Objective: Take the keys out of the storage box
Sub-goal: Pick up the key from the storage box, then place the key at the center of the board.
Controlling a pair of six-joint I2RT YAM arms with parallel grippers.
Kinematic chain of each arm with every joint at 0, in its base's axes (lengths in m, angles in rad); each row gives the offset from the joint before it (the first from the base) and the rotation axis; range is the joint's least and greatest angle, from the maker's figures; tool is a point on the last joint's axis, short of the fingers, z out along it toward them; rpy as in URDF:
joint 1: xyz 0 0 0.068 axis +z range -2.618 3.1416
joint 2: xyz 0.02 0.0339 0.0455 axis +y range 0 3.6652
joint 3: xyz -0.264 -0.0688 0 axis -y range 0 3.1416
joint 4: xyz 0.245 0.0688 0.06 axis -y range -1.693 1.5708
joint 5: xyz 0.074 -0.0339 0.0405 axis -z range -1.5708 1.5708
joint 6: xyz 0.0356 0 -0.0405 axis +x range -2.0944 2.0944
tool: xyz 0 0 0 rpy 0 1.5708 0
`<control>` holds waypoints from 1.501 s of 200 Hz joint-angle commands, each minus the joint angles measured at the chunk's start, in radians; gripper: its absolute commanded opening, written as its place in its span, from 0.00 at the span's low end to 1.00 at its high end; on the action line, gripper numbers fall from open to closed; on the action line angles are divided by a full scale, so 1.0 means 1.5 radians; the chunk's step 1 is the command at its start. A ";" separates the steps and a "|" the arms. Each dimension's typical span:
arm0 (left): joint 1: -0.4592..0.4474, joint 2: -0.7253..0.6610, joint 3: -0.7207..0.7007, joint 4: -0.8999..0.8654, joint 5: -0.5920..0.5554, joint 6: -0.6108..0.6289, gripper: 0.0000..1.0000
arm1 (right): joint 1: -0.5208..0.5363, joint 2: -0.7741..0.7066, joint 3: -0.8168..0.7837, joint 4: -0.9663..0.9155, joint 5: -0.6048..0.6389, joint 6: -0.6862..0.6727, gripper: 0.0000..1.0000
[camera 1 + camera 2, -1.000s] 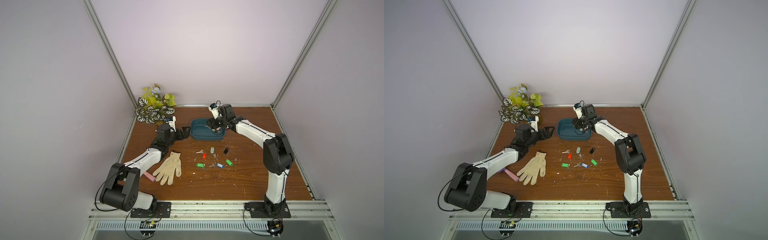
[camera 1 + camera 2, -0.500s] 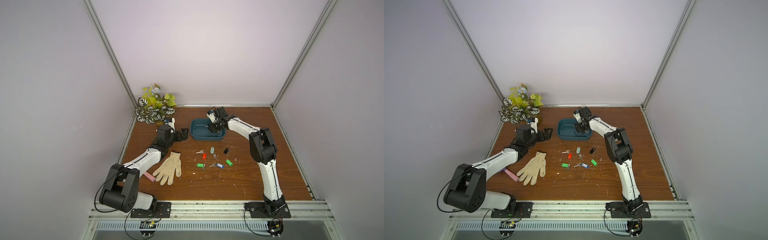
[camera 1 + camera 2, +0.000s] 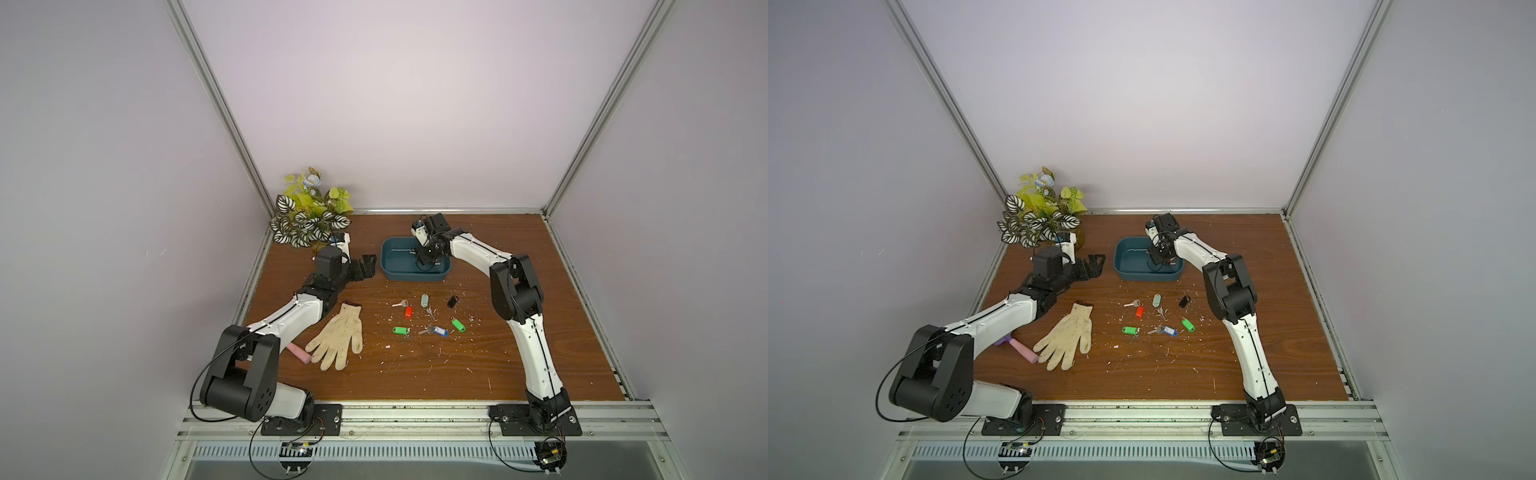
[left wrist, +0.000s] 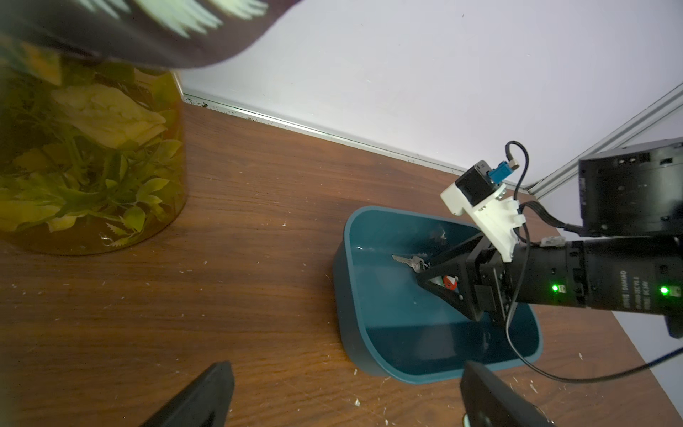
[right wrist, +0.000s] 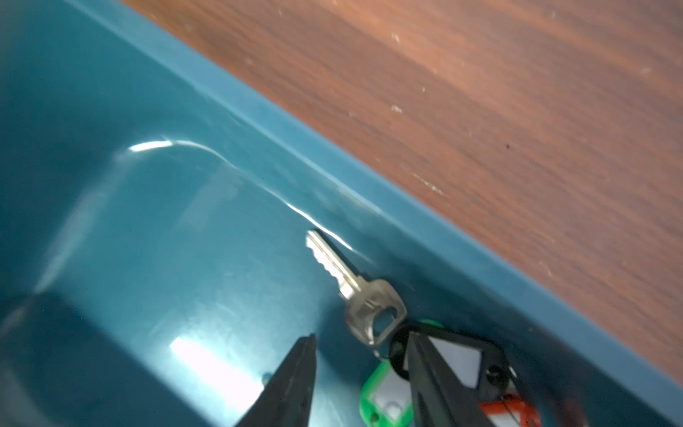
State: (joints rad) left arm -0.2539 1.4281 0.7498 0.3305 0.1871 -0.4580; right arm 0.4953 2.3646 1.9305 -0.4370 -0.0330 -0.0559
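Wooden tabletop (image 3: 457, 374) bore six tagged keys (image 3: 408, 312) at six o'clock of the storage box (image 3: 399, 274); right gripper (image 5: 359, 334), fingers half-spread inside it, straddled a green tag (image 5: 384, 395) among three more keys, gripping none; left gripper (image 3: 369, 266) gaped empty at its nine o'clock.

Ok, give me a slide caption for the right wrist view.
Right gripper, jaws apart, inside the teal storage box, poised over a silver key beside a black tag.
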 commanded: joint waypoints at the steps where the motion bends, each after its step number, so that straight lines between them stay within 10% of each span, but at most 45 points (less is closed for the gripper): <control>1: 0.008 0.011 0.021 -0.007 -0.005 0.011 1.00 | 0.000 -0.010 0.026 -0.017 0.011 -0.013 0.38; 100: 0.008 0.017 0.029 -0.010 -0.006 0.010 1.00 | -0.001 -0.042 0.032 -0.001 0.009 -0.024 0.00; 217: 0.009 0.021 0.031 -0.003 0.006 0.010 1.00 | 0.001 -0.206 -0.050 0.035 -0.032 -0.025 0.00; 300: 0.007 -0.010 0.013 0.046 0.024 -0.004 1.00 | 0.067 -0.600 -0.508 0.088 0.004 0.090 0.00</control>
State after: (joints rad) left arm -0.2527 1.4498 0.7731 0.3408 0.2020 -0.4572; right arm 0.5297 1.6245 1.3190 -0.3286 -0.0639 -0.0250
